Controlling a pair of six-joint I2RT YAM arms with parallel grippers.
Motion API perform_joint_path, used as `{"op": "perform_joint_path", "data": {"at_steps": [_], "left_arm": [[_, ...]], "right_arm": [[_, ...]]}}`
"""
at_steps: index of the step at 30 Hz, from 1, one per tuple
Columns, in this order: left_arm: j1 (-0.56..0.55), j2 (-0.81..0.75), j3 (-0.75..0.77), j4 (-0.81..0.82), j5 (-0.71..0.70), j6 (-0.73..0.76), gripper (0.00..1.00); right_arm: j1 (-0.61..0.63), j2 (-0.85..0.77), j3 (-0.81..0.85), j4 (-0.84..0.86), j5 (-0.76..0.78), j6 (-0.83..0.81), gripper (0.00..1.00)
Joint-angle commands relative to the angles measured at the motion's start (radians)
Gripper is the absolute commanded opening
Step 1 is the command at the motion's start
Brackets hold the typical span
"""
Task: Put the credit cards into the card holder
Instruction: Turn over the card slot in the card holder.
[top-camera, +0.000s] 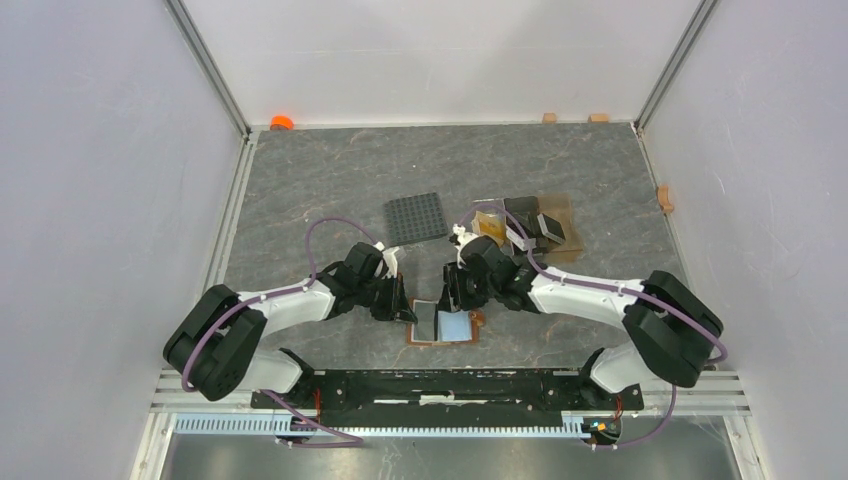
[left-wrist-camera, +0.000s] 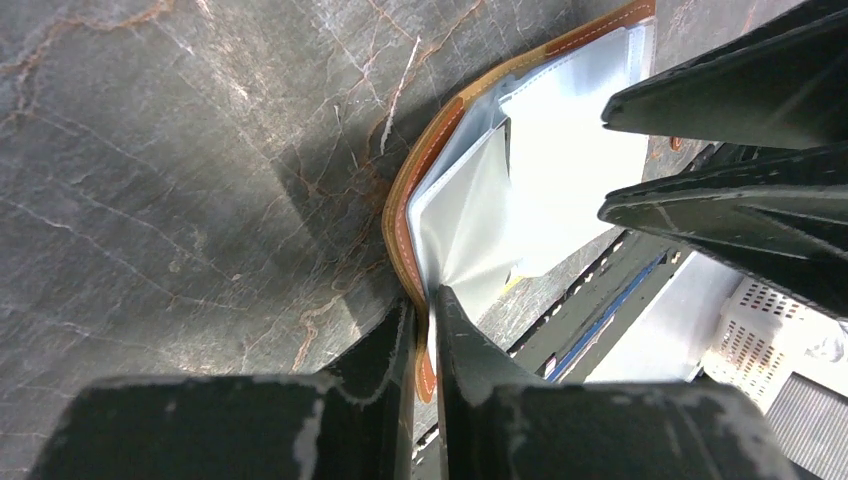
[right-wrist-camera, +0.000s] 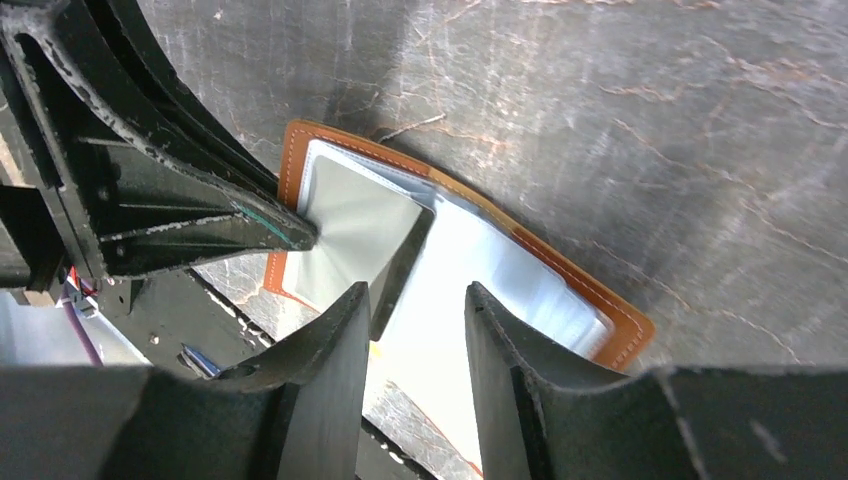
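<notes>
The brown leather card holder (top-camera: 412, 340) lies open near the table's front edge. My left gripper (top-camera: 402, 308) is shut on its left rim (left-wrist-camera: 420, 170), pinching the leather and a lifted clear sleeve (left-wrist-camera: 465, 225) between the jaws (left-wrist-camera: 428, 335). A light blue plastic sleeve (top-camera: 455, 326) lies on the holder's right half and looks pale in the right wrist view (right-wrist-camera: 450, 300). My right gripper (top-camera: 452, 298) hovers just above that sleeve, jaws apart, gripping nothing (right-wrist-camera: 415, 310). Credit cards (top-camera: 548, 226), dark ones, sit in the stand at the back right.
A clear amber-tinted stand (top-camera: 500, 225) is behind the right arm. A dark grey studded plate (top-camera: 416, 217) lies left of it. An orange object (top-camera: 282, 122) and small wooden blocks (top-camera: 549, 117) sit by the back wall. The black base rail (top-camera: 450, 385) runs just in front of the holder.
</notes>
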Motion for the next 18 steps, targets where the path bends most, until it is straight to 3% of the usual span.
{"op": "perform_joint_path", "data": {"at_steps": [1, 18], "left_arm": [[-0.002, 0.006, 0.009, 0.022, -0.037, -0.013, 0.15], [-0.002, 0.006, 0.009, 0.020, -0.031, -0.016, 0.15]], "right_arm": [[-0.003, -0.076, -0.036, -0.054, 0.077, -0.018, 0.45], [-0.027, -0.092, -0.072, -0.042, 0.078, -0.008, 0.43]]}}
